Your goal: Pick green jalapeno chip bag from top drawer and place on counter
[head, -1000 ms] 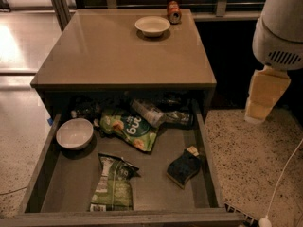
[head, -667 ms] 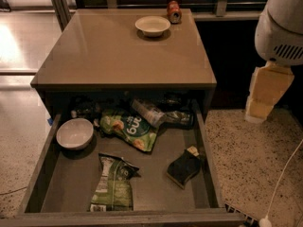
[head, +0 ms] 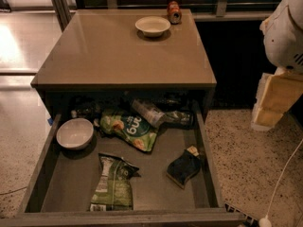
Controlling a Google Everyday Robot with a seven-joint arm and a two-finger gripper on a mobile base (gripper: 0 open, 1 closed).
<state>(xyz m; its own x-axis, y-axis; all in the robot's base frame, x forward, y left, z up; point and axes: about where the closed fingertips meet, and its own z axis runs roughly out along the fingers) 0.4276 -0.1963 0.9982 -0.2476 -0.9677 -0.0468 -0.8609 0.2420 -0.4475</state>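
Note:
The green jalapeno chip bag [head: 113, 186] lies crumpled in the front left part of the open top drawer [head: 128, 217], with its twisted dark top pointing toward the back. The counter [head: 118, 56] is the tan tabletop above the drawer. My gripper is in view. It shows white and pale-yellow at the right edge, well to the right of the drawer and apart from the bag.
The drawer also holds a white bowl [head: 75, 133] at the left, a brighter green bag [head: 130, 128], a plastic bottle [head: 150, 112] at the back and a dark sponge [head: 184, 168] at the right. A bowl [head: 152, 26] and a can [head: 174, 12] stand at the counter's back.
The gripper at the right edge has drifted slightly to the right. Nothing in the drawer or on the counter has moved.

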